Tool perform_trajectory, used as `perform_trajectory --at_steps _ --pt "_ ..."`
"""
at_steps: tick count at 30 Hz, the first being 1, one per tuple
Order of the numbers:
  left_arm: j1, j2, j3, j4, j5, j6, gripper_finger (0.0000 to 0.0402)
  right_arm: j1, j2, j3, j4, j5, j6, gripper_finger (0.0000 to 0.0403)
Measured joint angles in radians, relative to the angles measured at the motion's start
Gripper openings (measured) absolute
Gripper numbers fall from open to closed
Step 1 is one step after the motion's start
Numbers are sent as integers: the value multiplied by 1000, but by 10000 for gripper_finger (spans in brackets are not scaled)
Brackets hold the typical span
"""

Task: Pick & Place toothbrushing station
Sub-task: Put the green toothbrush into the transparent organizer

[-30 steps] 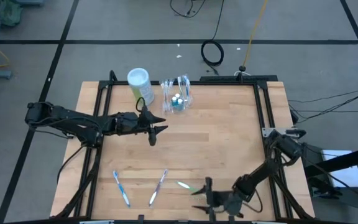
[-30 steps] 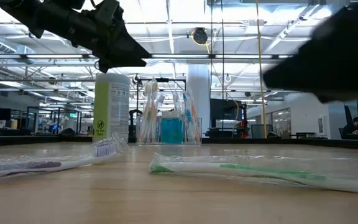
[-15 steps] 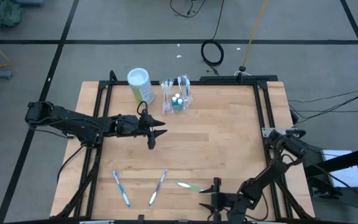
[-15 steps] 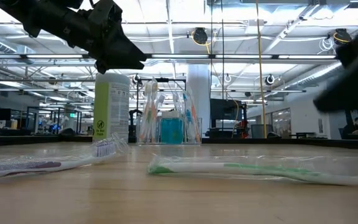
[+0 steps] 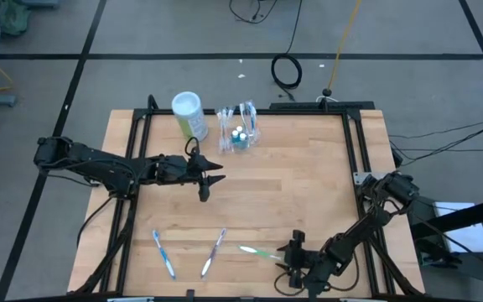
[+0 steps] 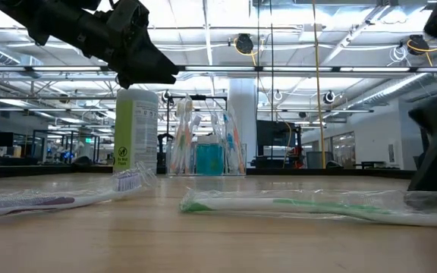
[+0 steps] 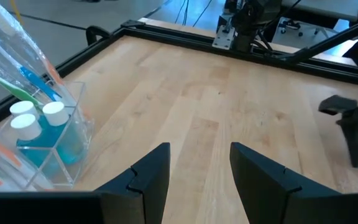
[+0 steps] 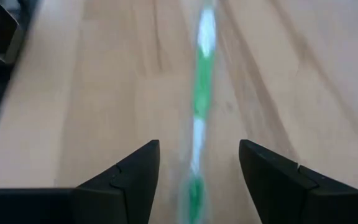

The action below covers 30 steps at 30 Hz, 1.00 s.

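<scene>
the middle of the table (image 5: 300, 197) is bare wood, free for passing. at the far edge the green canister (image 5: 188, 113) stands just beside the toothbrushing station (image 5: 238, 128). three toothbrushes (image 5: 213, 252) lie along the near edge.

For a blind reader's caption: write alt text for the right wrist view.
The right gripper, its two dark fingers open, hovers over a green and white toothbrush in clear wrapping that runs lengthwise between them on the light wooden table.

The table (image 5: 309, 193) is pale, smooth wood planking, and the toothbrushing station (image 5: 237, 130) is glossy clear plastic.
</scene>
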Motion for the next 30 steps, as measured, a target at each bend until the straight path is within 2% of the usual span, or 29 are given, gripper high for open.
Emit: perform_trajectory --at_steps 8,17,22,27,30 --pt "0 0 0 0 0 2 175 -2 -8 -57 22 -88 30 196" --pt "1 0 0 9 -1 61 175 2 -6 -60 -5 -96 -57 106" --pt "2 0 0 20 -2 62 175 -1 -20 -60 -36 -52 -143 59" --pt "2 0 0 23 -1 33 175 -22 -93 -68 -161 8 -345 27" --pt "2 0 0 20 -2 -7 175 -53 -167 -66 -235 94 -478 24"
